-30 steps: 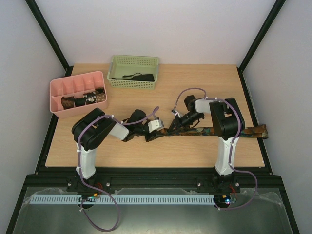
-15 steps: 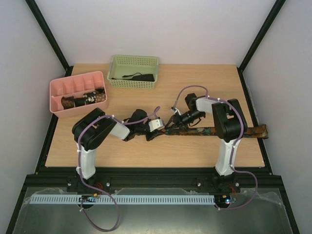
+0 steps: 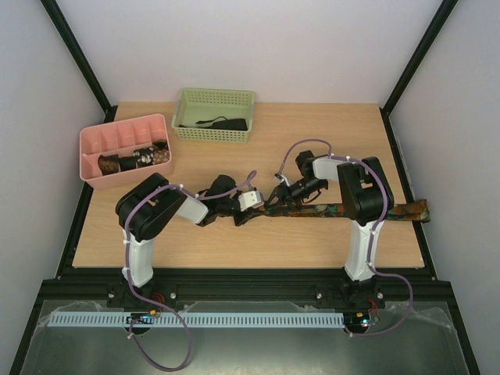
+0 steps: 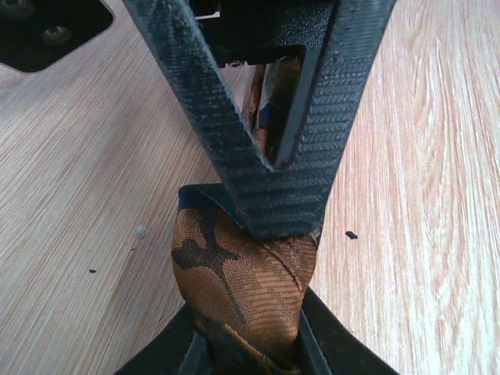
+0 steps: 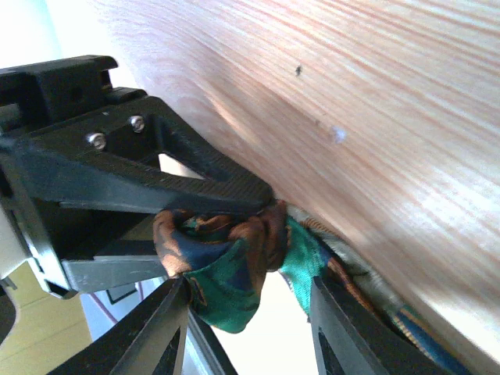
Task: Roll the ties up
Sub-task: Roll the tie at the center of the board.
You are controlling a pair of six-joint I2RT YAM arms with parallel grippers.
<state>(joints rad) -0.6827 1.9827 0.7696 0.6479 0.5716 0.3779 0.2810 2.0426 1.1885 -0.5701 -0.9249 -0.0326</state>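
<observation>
left jaws: clamped on tie [image 4: 234, 289] | right jaws: part-open, around tie

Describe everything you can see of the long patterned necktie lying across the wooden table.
The long brown necktie, woven fabric mottled orange and green, lies flat across the wooden table, reaching its right edge. Its left end is folded into a small bunch, pinched in the shut left gripper; the open right gripper straddles that bunch.
</observation>
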